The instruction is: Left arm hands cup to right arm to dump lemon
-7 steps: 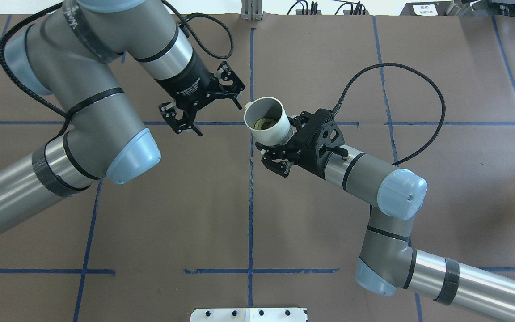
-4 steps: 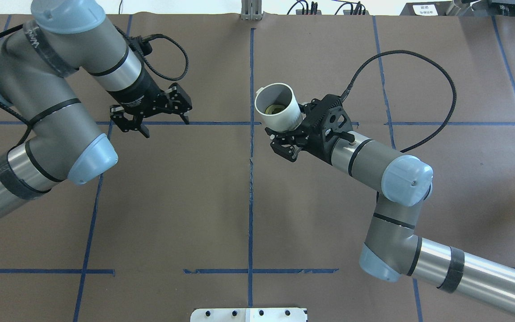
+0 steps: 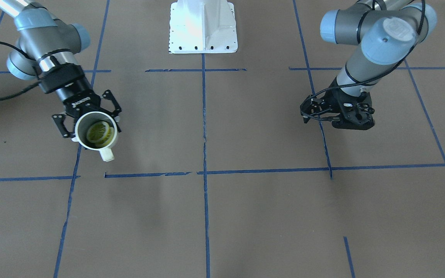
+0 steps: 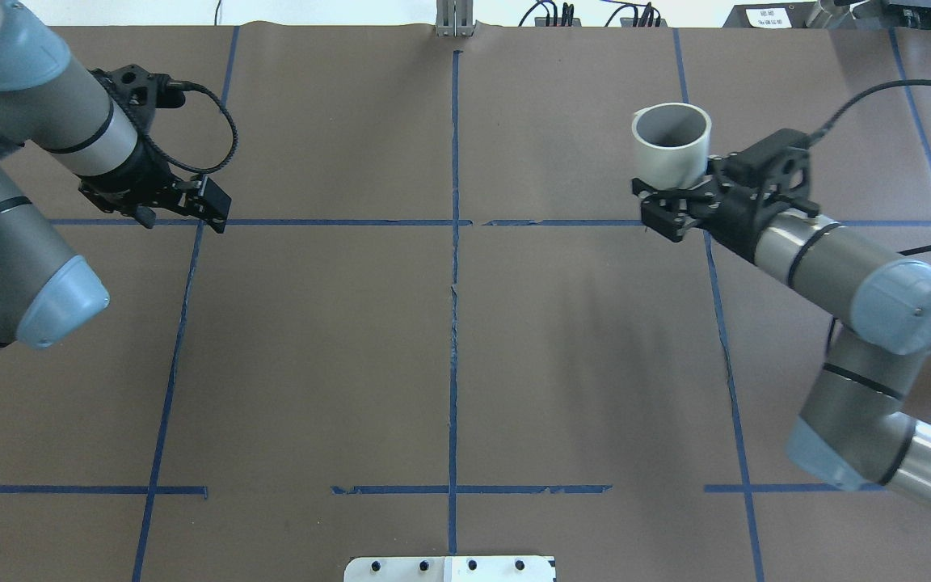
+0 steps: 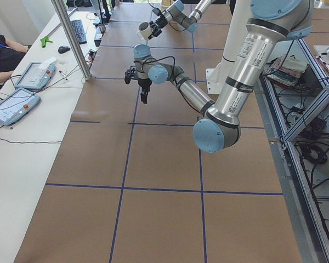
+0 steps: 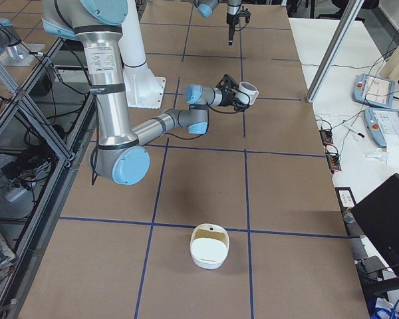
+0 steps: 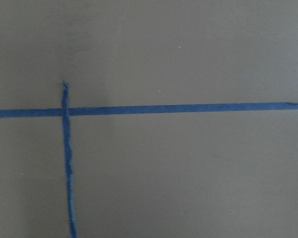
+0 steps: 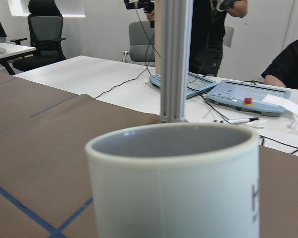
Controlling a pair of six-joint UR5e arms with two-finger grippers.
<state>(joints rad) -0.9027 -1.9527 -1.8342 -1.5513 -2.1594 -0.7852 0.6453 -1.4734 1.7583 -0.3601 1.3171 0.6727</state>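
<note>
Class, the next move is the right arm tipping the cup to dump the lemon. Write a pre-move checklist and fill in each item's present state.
1. Right gripper shut on the cup: ok.
2. Lemon inside the cup: ok.
3. Cup mouth up, nothing spilling: ok.
4. Left gripper well away from the cup, on the table's other side: ok.
5. Dump spot known: cannot tell; a white container sits far from the cup.

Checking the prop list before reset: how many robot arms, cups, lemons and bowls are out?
arms: 2, the left arm and the right arm
cup: 1
lemon: 1, inside the cup
white bowl: 1
total: 5
</note>
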